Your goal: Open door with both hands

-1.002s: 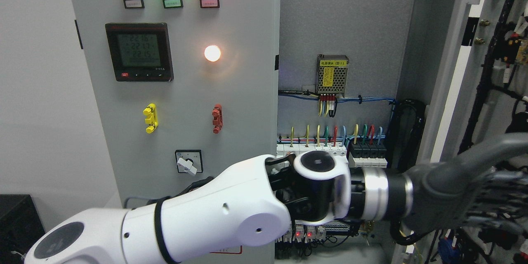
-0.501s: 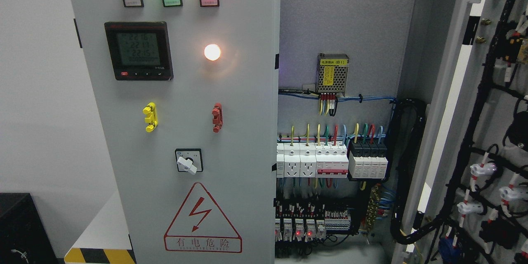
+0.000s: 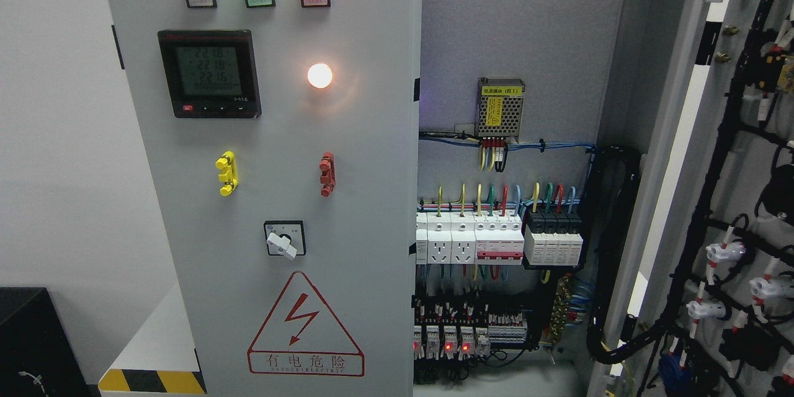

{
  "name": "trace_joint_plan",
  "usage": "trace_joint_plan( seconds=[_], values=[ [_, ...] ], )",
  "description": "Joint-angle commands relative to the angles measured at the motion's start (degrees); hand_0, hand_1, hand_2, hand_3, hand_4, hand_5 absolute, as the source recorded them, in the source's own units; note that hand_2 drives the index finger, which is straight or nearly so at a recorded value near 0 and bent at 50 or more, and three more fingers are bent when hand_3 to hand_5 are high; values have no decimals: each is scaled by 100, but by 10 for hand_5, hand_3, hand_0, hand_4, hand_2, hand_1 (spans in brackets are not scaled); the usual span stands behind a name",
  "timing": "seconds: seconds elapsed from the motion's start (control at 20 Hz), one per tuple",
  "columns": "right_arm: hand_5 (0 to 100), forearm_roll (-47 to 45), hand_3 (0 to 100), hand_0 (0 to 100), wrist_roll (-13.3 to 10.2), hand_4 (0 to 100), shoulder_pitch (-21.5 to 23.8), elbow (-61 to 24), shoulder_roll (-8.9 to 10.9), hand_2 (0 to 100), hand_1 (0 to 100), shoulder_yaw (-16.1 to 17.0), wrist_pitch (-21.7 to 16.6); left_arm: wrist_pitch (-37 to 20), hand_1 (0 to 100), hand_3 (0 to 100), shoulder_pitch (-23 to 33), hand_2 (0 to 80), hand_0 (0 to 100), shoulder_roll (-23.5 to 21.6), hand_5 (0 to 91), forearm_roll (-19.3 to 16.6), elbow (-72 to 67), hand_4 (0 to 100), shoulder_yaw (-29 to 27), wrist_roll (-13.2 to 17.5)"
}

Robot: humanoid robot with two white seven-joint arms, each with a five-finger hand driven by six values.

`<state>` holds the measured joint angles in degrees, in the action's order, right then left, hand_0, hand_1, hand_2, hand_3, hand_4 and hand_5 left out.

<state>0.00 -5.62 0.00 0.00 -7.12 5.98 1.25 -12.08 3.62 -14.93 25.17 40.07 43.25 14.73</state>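
Observation:
The grey left door (image 3: 366,155) of the electrical cabinet faces me, closed. It carries three lit lamps, a black meter (image 3: 209,73), a white lamp, yellow (image 3: 227,173) and red (image 3: 327,173) latches, a rotary switch (image 3: 284,239) and a red warning triangle. The right door (image 3: 738,136) stands swung open at the far right, its inner side lined with black wire harnesses. Between them the cabinet interior (image 3: 508,25) is exposed, with breakers (image 3: 496,245) and coloured wires. Neither of my arms or hands shows in the head view.
A small power supply (image 3: 500,108) hangs on the back wall above blue cables. Relays with red lights (image 3: 462,338) sit low inside. A black box (image 3: 31,341) stands at the lower left beside a white wall, and a yellow-black striped edge (image 3: 152,380) lies to the left of the left door's lower part.
One second ago my left arm stretched across the lower picture with its dark hand at the right door. It left the view half a second ago and stays out. The view has tilted slightly.

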Motion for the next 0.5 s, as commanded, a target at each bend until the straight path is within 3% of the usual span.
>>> trace_joint_plan(
  seconds=[0.0,0.05,0.2,0.3,0.45],
  values=[
    [0,61,0,0,0,0,79,-70,0,0,0,0,-2,-101,0,0,447,0,0,1606,0,-416,-4631,0,-2862,-749],
    [0,61,0,0,0,0,79,-70,0,0,0,0,-2,-93,0,0,447,0,0,1703,0,-616,-4613,0,-3310,-917],
    [0,61,0,0,0,0,79,-70,0,0,0,0,-2,-84,0,0,447,0,0,1879,0,-2028,-4464,0,-4322,-954],
    [0,61,0,0,0,0,79,-70,0,0,0,0,-2,-75,0,0,447,0,0,1967,0,-2716,-4472,0,-5078,-980],
    [0,61,0,0,0,0,79,-70,0,0,0,0,-2,-49,0,0,438,0,0,1985,0,-2877,-4464,0,-5424,-998]
  ],
)
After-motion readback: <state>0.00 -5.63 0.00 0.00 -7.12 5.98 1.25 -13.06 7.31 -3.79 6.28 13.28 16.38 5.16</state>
